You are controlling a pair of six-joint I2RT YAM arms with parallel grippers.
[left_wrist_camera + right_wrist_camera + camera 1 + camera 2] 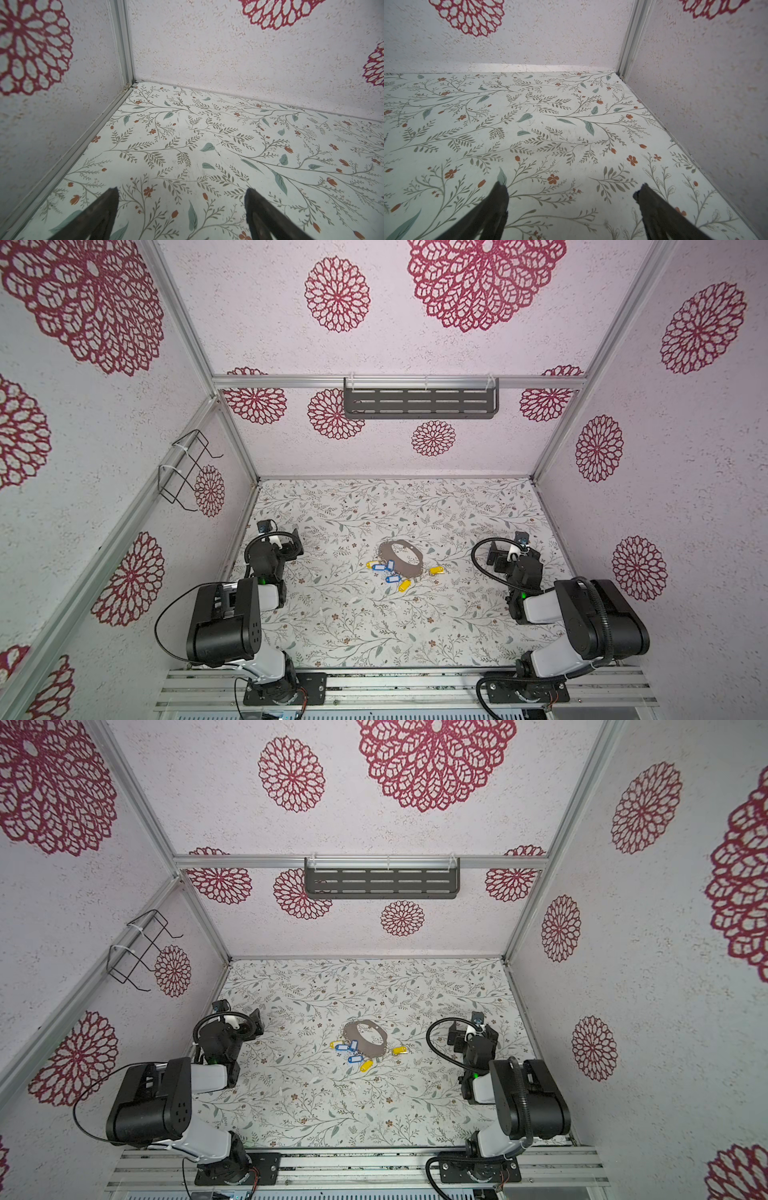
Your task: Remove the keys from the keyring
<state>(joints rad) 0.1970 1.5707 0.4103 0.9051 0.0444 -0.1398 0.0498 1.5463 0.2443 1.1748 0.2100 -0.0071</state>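
The left gripper [181, 189] stands wide open and holds nothing. In its wrist view the two dark fingers [104, 207] are spread well apart over bare table [207, 128], facing a corner where two walls [207, 52] meet. The right gripper [571, 185] is the same: jaws wide, nothing between them, its fingers [654, 207] over bare table and facing the opposite far corner.

In both top views the left arm [224, 622] is folded back by the table's left edge and the right arm [598, 622] by its right edge. Both grippers are well apart from the keyring [405, 571], which lies flat near the middle of the table, between the two arms.

The keys [390, 579] cluster along the keyring's near edge. Blue and yellow ones lie at its near-left side, touching or overlapping the band. One yellow key [436, 570] lies just beside its near-right side. Whether they are hooked to the band is too small to tell.

A dark slotted shelf [419, 402] hangs on the back wall and a wire rack [183, 472] on the left wall.
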